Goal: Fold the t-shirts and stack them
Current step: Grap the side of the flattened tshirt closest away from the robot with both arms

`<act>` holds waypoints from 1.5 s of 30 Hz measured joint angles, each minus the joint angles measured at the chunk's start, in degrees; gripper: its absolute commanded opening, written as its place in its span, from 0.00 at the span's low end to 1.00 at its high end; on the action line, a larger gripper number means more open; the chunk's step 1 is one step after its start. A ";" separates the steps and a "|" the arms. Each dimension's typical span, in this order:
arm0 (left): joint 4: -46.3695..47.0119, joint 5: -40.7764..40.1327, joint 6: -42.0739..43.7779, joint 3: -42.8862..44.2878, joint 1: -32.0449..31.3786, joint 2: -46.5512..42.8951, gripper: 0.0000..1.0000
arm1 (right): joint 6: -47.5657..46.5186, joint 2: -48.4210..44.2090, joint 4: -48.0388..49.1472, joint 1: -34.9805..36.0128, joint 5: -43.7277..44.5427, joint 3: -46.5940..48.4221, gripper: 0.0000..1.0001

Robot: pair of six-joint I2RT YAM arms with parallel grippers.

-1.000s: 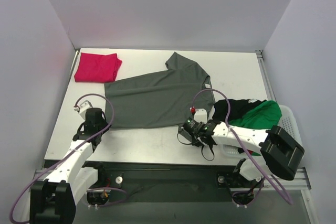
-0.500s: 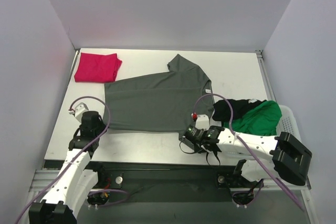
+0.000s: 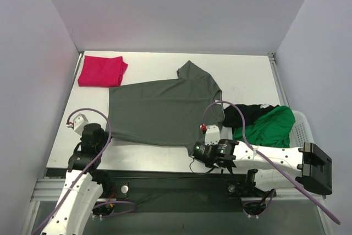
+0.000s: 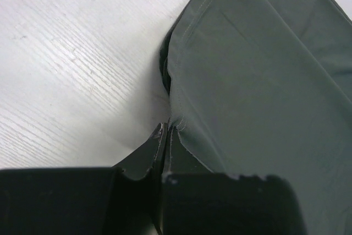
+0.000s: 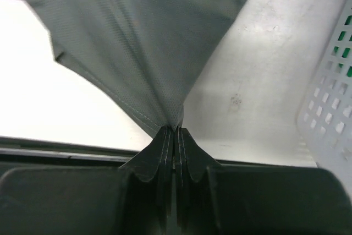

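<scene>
Left wrist | left hand (image 4: pixel 166 128) pinches grey-green t-shirt (image 4: pixel 258 81) hem | right hand (image 5: pixel 174 130) clamps fine-knit corner

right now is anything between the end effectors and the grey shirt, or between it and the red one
Nothing visible. The left end effector and right end effector each pinch the near edge of the grey-green shirt, whose far-left corner lies beside the folded magenta shirt, nothing between.

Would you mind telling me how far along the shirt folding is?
Done: the magenta shirt lies folded far left. In hand: the left gripper and right gripper pinch near corners of the spread grey-green shirt. Left: the black shirt and green shirt, heaped at the basket.
</scene>
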 measured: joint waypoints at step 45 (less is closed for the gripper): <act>-20.00 -10.97 -12.33 9.70 -18.84 -8.55 0.00 | 8.00 -5.88 -16.85 9.40 9.07 8.52 0.00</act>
